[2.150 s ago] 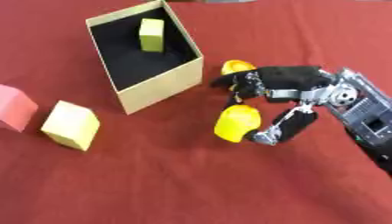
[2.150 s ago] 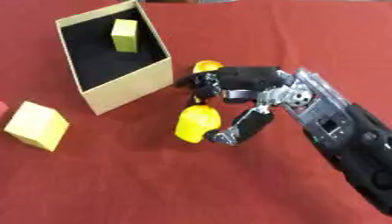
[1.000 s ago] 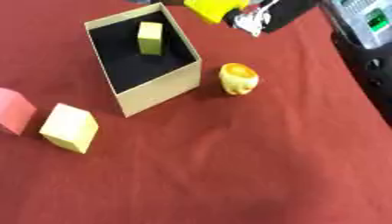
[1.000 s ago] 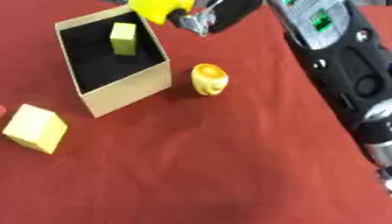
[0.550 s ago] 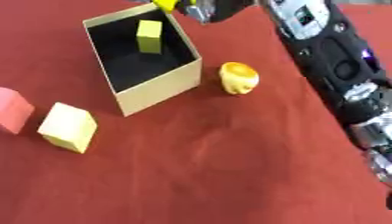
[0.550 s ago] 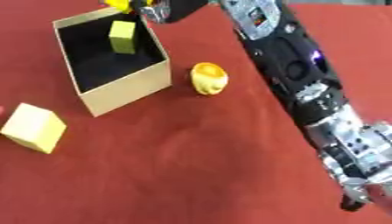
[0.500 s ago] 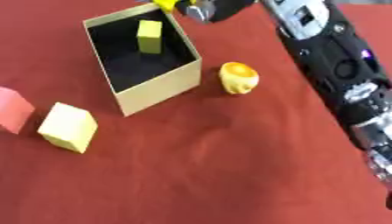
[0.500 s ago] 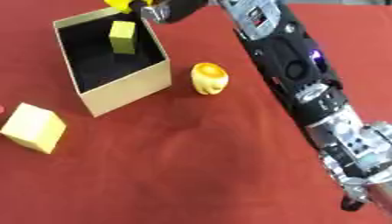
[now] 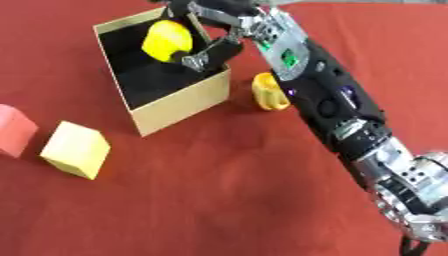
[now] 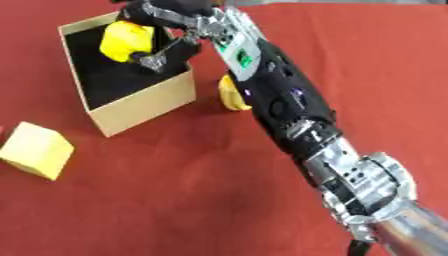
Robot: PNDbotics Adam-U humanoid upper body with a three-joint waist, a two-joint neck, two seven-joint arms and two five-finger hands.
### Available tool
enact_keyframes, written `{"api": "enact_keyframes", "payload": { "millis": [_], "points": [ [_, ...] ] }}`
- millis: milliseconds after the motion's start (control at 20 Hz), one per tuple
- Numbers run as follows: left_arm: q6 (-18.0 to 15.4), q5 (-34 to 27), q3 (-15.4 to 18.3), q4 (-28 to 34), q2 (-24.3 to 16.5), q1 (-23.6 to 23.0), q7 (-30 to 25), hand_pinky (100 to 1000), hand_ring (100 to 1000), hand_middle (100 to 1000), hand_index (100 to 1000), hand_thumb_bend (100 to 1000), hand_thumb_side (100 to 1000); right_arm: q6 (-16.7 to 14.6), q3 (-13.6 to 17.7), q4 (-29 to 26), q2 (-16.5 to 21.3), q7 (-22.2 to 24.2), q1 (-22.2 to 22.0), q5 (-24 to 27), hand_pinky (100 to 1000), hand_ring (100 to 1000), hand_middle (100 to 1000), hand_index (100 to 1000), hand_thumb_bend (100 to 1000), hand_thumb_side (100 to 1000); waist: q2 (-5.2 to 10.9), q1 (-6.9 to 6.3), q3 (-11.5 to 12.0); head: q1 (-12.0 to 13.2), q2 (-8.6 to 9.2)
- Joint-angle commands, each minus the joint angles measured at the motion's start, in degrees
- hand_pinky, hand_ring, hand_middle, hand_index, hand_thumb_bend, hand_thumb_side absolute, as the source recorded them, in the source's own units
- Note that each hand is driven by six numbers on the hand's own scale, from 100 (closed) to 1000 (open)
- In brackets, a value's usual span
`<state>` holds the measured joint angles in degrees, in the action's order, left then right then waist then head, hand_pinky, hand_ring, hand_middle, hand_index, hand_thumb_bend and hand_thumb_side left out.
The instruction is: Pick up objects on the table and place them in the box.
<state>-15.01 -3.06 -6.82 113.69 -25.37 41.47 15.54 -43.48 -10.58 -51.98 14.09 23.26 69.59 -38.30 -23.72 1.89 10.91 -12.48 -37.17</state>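
My right hand (image 9: 213, 26) reaches from the lower right over the open tan box (image 9: 179, 106) with its black inside, fingers curled round a yellow rounded object (image 9: 166, 40) held above the box's interior. A second yellow object with an orange spot (image 9: 269, 91) stands on the red table just right of the box, partly behind my forearm. A pale yellow cube (image 9: 76, 149) and a pink block (image 9: 15, 130) lie on the table to the left. The green block seen earlier in the box is hidden behind the held object. My left hand does not show.
My long black right arm (image 9: 350, 130) crosses the right half of the view diagonally. The red tablecloth (image 9: 201, 200) stretches across the foreground and left.
My right hand carried the yellow object from beside the box up and over it, and now holds it lower, above the box's inside. The view has barely shifted.
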Motion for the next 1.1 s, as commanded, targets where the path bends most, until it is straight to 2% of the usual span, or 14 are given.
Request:
{"api": "enact_keyframes", "payload": {
  "millis": [50,100,200,400,650,800,1100],
  "points": [
    [0.1,-0.4,0.0,0.9,-0.5,1.0,-0.5,659,684,700,809,179,647,-6.1,0.3,0.7,-0.4,1.1,1.2,-6.0,854,1000,525,780,100,261,1.21,-0.32,0.1,0.1,0.96],
    [0.2,-0.4,-0.1,0.9,-0.5,0.9,-0.5,659,684,700,809,178,648,-6.2,0.2,0.8,-0.5,0.0,1.2,-7.7,864,1000,590,826,100,340,1.23,-0.31,0.0,0.1,0.99],
    [0.2,-0.5,-0.2,0.9,-0.5,0.8,-0.7,658,684,700,809,177,651,-5.9,0.2,0.7,-0.5,-1.8,1.3,-10.5,886,1000,659,881,121,461,1.27,-0.26,0.0,0.1,1.08],
    [0.4,-0.6,-0.3,0.9,-0.4,0.6,-0.8,658,685,701,810,175,654,-4.9,0.5,-0.1,-0.6,-5.6,1.7,-14.3,902,1000,708,907,165,571,1.34,-0.21,-0.1,0.1,1.31],
    [0.6,-0.7,-0.5,0.9,-0.3,0.4,-1.0,657,685,701,810,173,658,-3.6,1.1,-0.8,-0.6,-8.8,2.2,-15.9,899,1000,717,913,179,566,1.40,-0.25,-0.3,0.3,1.38],
    [0.7,-0.9,-0.8,0.9,-0.2,0.5,-1.3,657,685,701,810,172,659,-2.1,1.2,-0.6,-0.9,-10.7,2.6,-16.8,897,1000,704,915,105,574,1.50,-0.19,-0.3,0.1,1.65],
    [0.9,-1.1,-1.4,0.9,-0.1,0.4,-1.8,655,685,701,809,168,665,0.9,1.8,0.6,-0.8,-13.5,3.2,-18.8,897,1000,725,922,112,530,1.63,-0.03,-0.4,-0.6,2.29]
  ]
}}
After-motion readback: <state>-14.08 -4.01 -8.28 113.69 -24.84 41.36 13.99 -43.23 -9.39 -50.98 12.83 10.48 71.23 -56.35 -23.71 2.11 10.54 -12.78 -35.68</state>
